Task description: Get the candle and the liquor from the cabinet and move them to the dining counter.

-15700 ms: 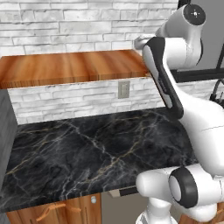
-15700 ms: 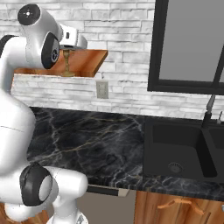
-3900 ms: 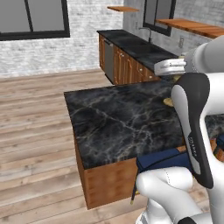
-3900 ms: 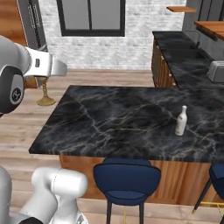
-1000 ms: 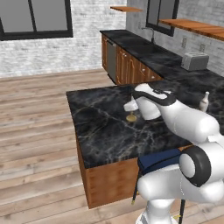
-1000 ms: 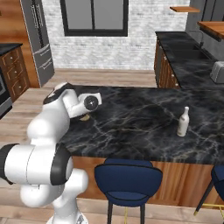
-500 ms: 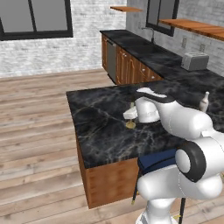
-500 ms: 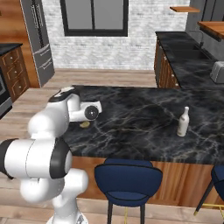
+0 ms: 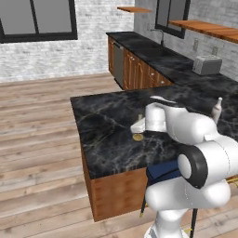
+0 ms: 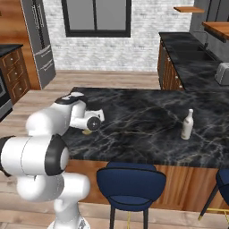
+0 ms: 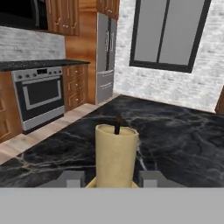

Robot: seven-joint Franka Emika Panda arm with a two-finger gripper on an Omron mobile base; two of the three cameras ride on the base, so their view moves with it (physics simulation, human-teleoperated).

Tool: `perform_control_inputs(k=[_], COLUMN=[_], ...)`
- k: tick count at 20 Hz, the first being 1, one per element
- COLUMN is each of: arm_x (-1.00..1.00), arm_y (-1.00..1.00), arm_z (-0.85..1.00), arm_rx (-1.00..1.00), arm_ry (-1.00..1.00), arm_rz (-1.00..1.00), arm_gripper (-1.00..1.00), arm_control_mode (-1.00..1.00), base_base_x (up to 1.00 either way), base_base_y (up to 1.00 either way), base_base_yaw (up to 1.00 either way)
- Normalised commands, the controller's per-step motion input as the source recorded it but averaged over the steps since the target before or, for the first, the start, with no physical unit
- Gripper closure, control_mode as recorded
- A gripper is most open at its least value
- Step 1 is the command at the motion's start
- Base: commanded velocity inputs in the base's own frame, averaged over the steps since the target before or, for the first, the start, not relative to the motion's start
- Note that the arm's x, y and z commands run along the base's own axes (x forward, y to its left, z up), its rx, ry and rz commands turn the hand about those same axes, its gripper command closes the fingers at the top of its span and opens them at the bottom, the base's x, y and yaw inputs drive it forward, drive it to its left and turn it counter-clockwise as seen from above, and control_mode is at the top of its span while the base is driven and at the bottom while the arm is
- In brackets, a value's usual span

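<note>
candle (image 11: 116,153): upright between the fingertips; its brass foot (image 9: 138,137) now low at the dining counter (image 9: 107,139), lower than half a second ago
gripper (image 11: 111,179): grasping the candle
liquor (image 10: 187,124): already standing on the counter
meaning: release remains

Candle (image 11: 116,154) on dining counter (image 9: 107,139) near its left end; liquor (image 10: 187,124) well apart, rightward.

The desk (image 9: 107,135) is polished black marble with pale veins, on a brown wood-grain base. The candle (image 11: 116,155) looks waxy, matt and pale yellow, its foot (image 9: 138,137) brassy. The liquor (image 10: 187,125) is smooth pale glass. The floor (image 9: 42,153) is wooden planks.
</note>
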Motion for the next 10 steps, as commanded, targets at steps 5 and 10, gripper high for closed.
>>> perform_control_inputs(k=[5, 10], arm_x=[0.0, 0.0], arm_y=[0.0, 0.0], arm_z=[-0.32, -0.26], arm_rx=[0.0, 0.0], arm_ry=[-0.04, -0.02], arm_rz=[0.0, 0.0], arm_gripper=[1.0, 1.0], arm_control_mode=[-1.0, -1.0], base_base_x=[0.0, 0.0], base_base_y=[0.0, 0.0], base_base_yaw=[0.0, 0.0])
